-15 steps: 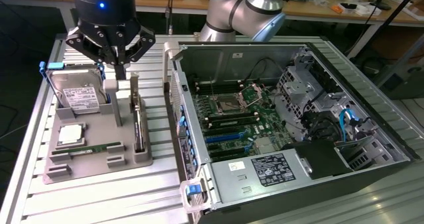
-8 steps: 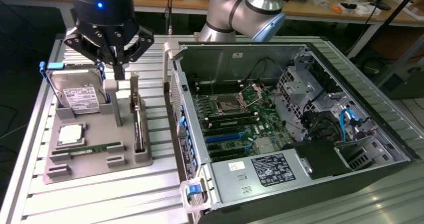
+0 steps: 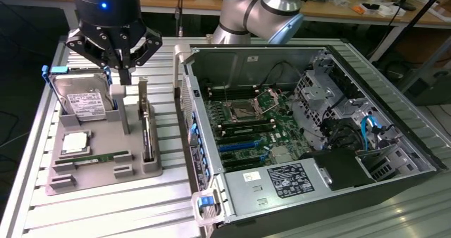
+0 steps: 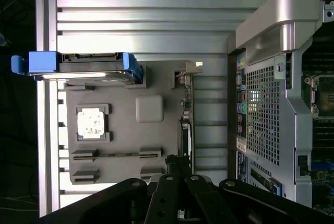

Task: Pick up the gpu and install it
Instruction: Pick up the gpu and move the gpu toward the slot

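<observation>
At eleven o'clock in the exterior view, a black gripper [image 3: 125, 78], jaws pressed together with nothing between them, hanging over a gray holder [image 3: 99, 181] and close above its pale post [image 3: 118, 90]. In the wrist view, the same gripper [image 4: 176, 165], dark fingers closed, in front of the holder [image 4: 130, 138].

The gpu [image 3: 147, 127] not yet picked up: on edge in a slot along the holder's three-o'clock side in the exterior view, thin and dark, running from twelve toward six, at about five o'clock of the jaws. Edge-on again for the wrist camera [image 4: 186, 125], between the post [image 4: 149, 108] and the computer case [image 4: 263, 109].

Elsewhere on the holder, by the exterior view's clock: upright hard drive [image 3: 83, 101] with blue handles at eleven, square processor chip [image 3: 76, 143] at nine, long green memory stick [image 3: 101, 158] just below it.

At three o'clock of the holder, the open computer case [image 3: 240, 64], circuit board exposed. Under everything, a slatted metal table [image 3: 105, 211]. At twelve, the silver-and-blue arm [image 3: 264, 11].
</observation>
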